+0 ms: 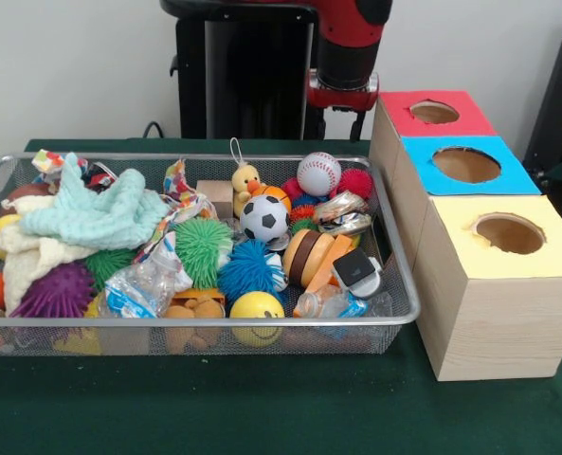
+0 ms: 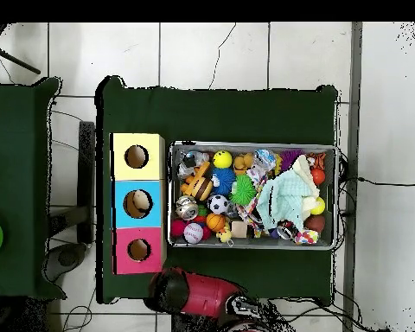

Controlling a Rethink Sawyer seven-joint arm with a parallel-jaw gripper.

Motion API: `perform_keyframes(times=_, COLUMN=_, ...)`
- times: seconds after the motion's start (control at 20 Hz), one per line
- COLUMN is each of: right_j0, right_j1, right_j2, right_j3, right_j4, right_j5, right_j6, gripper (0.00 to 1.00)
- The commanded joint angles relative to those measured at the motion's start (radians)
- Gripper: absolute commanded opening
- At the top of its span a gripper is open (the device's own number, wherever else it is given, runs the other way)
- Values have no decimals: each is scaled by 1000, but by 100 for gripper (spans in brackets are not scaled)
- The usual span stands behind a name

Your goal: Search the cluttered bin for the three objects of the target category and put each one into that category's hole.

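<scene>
Three holes are waiting beside the bin (image 1: 394, 313). The claw (image 1: 341, 118) is hanging beyond its far right corner, above the baseball (image 1: 318, 173); it is wide open.

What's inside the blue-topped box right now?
In the overhead view, a pale rounded object shows through the hole of the blue-topped box; what it is can't be told. In the front view the hole shows only dark interior, and the walls hide the rest.
</scene>
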Motion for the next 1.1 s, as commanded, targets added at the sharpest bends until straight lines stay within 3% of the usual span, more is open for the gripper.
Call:
perform_keyframes(times=0.05, right_j0=-13, right_j1=-48, right_j2=-13, right_j3=-227, right_j4=34, right_j5=196, right_j6=101, gripper=100)
perform_keyframes(times=0.25, right_j0=-16, right_j1=-94, right_j2=-30, right_j3=-264, right_j4=-16, right_j5=320, right_j6=46, gripper=100)
perform_keyframes(times=0.7, right_j0=-93, right_j1=-159, right_j2=22, right_j3=-326, right_j4=-149, right_j5=453, right_j6=-71, gripper=100)
perform_keyframes(times=1.1, right_j0=-152, right_j1=-119, right_j2=80, right_j3=-380, right_j4=-212, right_j5=478, right_j6=-70, gripper=100)
